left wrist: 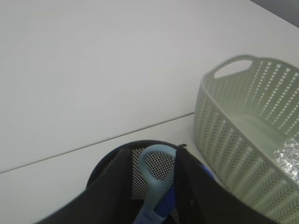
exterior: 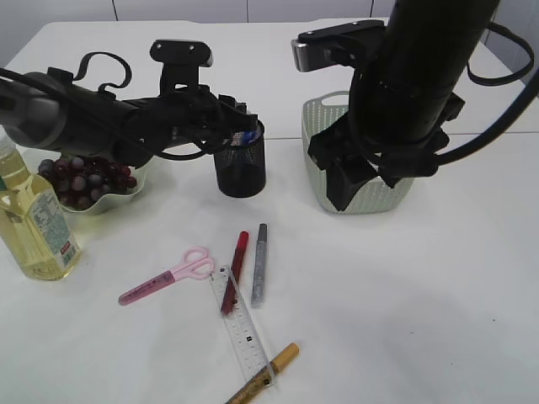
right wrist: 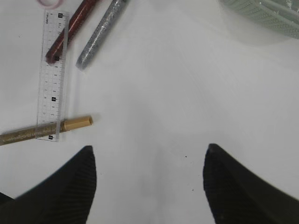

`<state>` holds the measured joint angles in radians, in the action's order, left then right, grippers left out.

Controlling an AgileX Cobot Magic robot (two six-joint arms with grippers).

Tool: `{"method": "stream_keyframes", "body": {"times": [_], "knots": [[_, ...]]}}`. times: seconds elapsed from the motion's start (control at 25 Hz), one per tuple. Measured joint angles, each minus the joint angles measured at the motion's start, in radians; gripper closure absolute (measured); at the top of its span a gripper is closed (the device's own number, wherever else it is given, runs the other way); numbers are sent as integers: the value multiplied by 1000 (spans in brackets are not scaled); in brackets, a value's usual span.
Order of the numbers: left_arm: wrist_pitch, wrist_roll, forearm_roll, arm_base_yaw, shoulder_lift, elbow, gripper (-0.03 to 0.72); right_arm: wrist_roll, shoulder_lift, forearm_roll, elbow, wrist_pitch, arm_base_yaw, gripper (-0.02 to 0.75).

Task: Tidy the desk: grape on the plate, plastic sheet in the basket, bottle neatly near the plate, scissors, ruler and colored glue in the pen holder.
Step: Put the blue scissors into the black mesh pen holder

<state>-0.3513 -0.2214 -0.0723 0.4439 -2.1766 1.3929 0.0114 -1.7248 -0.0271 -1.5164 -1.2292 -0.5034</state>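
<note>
The left arm reaches in flat from the left side, and its left gripper (exterior: 238, 132) sits right over the black pen holder (exterior: 240, 172). In the left wrist view, the two dark fingers (left wrist: 122, 179) are a little apart and have let go of a pair of blue scissors (left wrist: 156, 179), which stand in the mesh cup. The right arm comes down steeply from the top, and its right gripper (exterior: 358, 178) hangs in front of the green basket (exterior: 320, 114). In the right wrist view its two black fingertips (right wrist: 70, 184) stand wide apart over the bare white table (right wrist: 154, 93), with nothing between them. A crinkly plastic sheet (left wrist: 287, 156) lies inside the basket. The purple grapes (exterior: 84, 178) sit in a pale plate (exterior: 99, 206) at the left, and the bottle (exterior: 34, 223) of yellow liquid stands upright just in front of it. Pink scissors (exterior: 168, 276) lie flat on the table. Beside them lie a red glue pen (exterior: 235, 271) and a silver glue pen (exterior: 259, 263), close side by side. The clear ruler (exterior: 242, 326) rests on the tip of the red pen and across a gold glue pen (exterior: 263, 375), touching both
</note>
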Motion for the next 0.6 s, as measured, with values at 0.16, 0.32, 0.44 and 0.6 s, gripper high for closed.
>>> {"method": "stream_keyframes", "body": {"times": [0.16,0.32,0.44,0.6], "knots": [[0,-4,0,0,0,0,452,0,0,0,0,0,0,214],[26,-4,0,0,2,0,450,0,0,0,0,0,0,214],[82,-6,-6,0,29,0,450,0,0,0,0,0,0,214],[178,-6,-16,0,95,0,449,0,0,0,0,-2,0,214]]}}
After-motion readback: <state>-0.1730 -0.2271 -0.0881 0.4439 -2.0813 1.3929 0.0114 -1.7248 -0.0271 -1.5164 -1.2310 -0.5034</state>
